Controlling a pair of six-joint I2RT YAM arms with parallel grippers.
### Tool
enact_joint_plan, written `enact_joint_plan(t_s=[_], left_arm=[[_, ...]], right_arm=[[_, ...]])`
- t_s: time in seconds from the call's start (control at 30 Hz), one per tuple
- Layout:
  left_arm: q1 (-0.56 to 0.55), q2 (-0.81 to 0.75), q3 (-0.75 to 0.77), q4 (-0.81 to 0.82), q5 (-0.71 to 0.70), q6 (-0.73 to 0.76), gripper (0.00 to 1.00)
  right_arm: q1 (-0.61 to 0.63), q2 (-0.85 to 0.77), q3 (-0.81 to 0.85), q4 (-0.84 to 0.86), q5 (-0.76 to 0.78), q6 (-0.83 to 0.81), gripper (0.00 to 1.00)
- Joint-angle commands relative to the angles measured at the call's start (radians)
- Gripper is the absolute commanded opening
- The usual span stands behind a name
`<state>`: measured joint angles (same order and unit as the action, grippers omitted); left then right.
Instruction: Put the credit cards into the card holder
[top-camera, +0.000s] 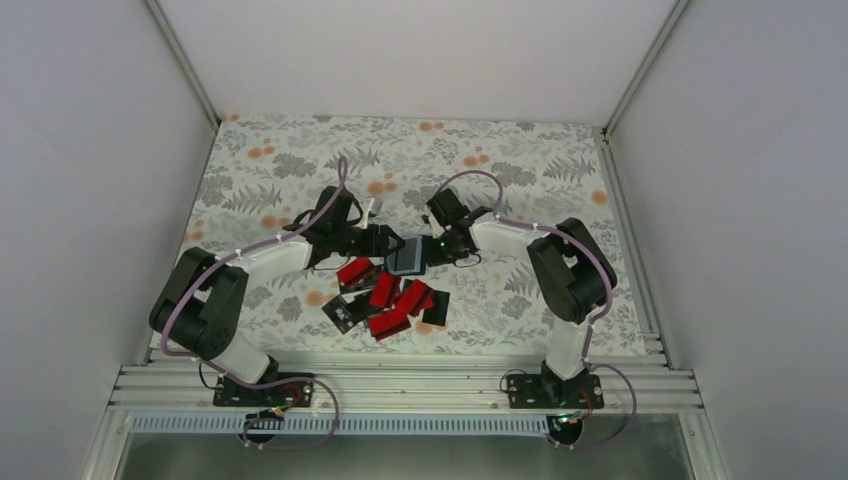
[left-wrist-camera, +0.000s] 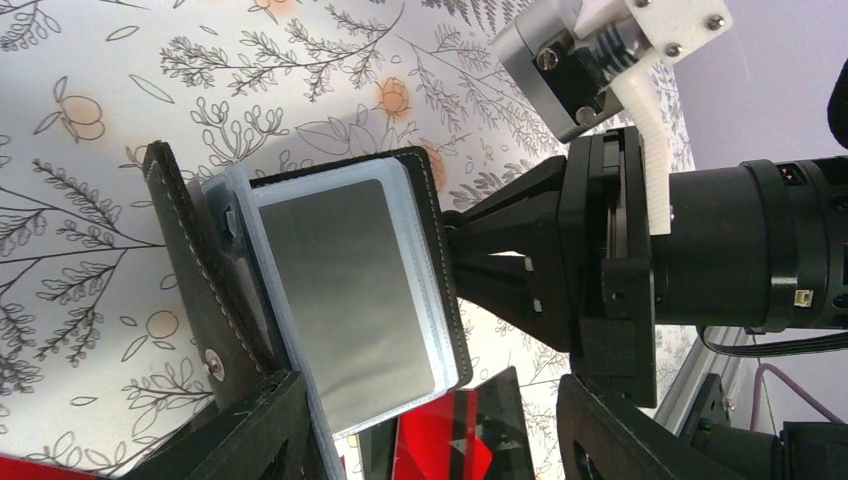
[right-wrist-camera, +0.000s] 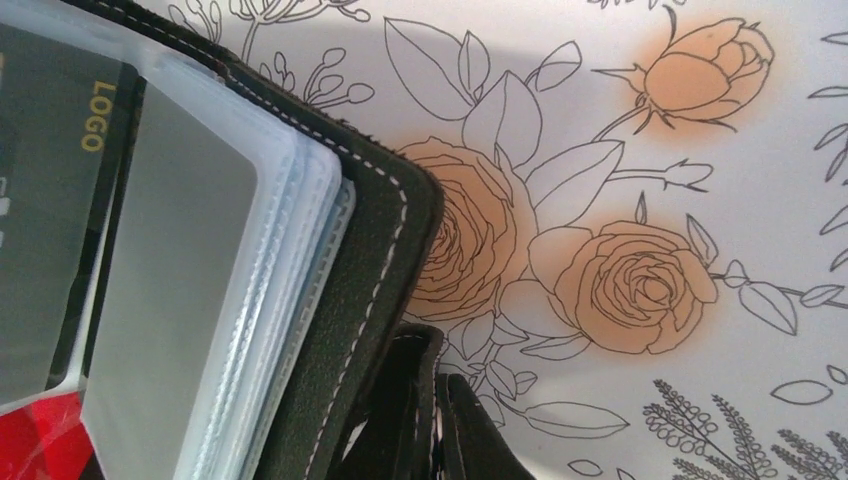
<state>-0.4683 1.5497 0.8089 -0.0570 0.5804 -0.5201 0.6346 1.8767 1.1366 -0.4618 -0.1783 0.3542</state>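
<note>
Left of the card holder, the left pincer stands apart, empty. Credit cards are heaped just nearside of the holder. The right pincer is clamped on its cover edge. The sleeves seem presented for loading; next the left pincer must fetch a card.

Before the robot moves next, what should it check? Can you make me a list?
1. Card holder open, clear sleeves showing: ok.
2. Right gripper shut on the card holder's cover edge: ok.
3. Left gripper open, ready for a card: ok.
4. Card between the left gripper's fingers: not ok, none there.
5. Credit cards lying loose on the table just below the card holder: ok.
6. Front sleeve free for a card: cannot tell.
</note>
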Motion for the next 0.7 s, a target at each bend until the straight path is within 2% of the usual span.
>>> enact_joint_plan(t_s=[0.0,0.67], left_arm=[[-0.019,0.027,0.022,0.036,0.020,-0.017,0.62],[-0.090,0.129,0.054,0.155,0.064,-0.098,0.62]], right_arm=[[0.010,0.022,0.038,-0.003,0.013,-0.006,0.04],[0.010,0.016,0.016,0.004,0.031,-0.009,0.04]])
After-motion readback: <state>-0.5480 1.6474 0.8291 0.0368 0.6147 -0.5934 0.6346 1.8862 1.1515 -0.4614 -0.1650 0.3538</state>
